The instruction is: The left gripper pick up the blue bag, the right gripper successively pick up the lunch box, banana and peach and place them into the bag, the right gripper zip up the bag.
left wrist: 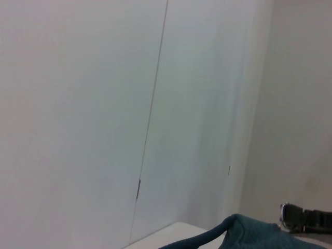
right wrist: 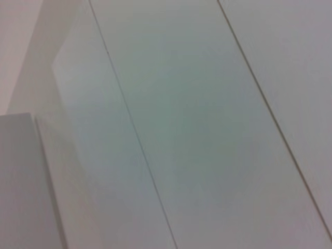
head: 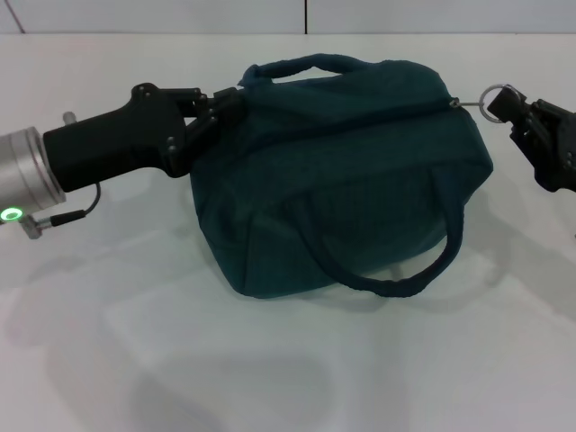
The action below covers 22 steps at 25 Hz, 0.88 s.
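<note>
The blue bag (head: 342, 171) sits on the white table (head: 270, 369) in the head view, bulging, with its top zip closed along its length. My left gripper (head: 227, 106) is shut on the bag's fabric at its left end, by the upper handle (head: 306, 63). My right gripper (head: 509, 106) is at the bag's right end, shut on the metal ring (head: 495, 101) of the zip pull. The lunch box, banana and peach are out of view. The bag's edge also shows in the left wrist view (left wrist: 254, 234), with the right gripper (left wrist: 306, 220) beyond it.
The bag's lower handle (head: 405, 274) hangs loose over its front side. A pale panelled wall (left wrist: 155, 104) stands behind the table. The right wrist view shows only wall panels (right wrist: 197, 129).
</note>
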Tool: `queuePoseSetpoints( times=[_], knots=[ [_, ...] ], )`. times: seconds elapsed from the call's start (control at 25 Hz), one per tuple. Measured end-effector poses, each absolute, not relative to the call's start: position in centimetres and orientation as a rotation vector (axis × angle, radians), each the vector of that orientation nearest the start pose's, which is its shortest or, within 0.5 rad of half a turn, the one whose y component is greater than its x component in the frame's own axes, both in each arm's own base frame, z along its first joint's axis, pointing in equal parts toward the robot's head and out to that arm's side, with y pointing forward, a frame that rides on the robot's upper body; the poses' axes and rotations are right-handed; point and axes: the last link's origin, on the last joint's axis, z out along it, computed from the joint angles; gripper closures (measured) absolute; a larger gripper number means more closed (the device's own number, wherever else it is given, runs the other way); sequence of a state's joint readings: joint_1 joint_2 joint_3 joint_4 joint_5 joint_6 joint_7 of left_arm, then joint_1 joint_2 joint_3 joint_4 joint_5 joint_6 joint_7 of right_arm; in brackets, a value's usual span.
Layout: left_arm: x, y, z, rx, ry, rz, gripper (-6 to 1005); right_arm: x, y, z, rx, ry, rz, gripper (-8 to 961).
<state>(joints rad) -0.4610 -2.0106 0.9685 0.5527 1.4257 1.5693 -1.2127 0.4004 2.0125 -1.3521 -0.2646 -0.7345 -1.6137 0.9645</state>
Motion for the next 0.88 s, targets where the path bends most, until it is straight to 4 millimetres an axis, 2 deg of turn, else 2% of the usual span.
queuePoseSetpoints(
  times=[0.88],
  knots=[
    [-24.5,33.3,3.5,-2.528,-0.506,-1.124,945,28.7,31.3,-1.4,-2.186,0.691,1.128,943]
  ],
)
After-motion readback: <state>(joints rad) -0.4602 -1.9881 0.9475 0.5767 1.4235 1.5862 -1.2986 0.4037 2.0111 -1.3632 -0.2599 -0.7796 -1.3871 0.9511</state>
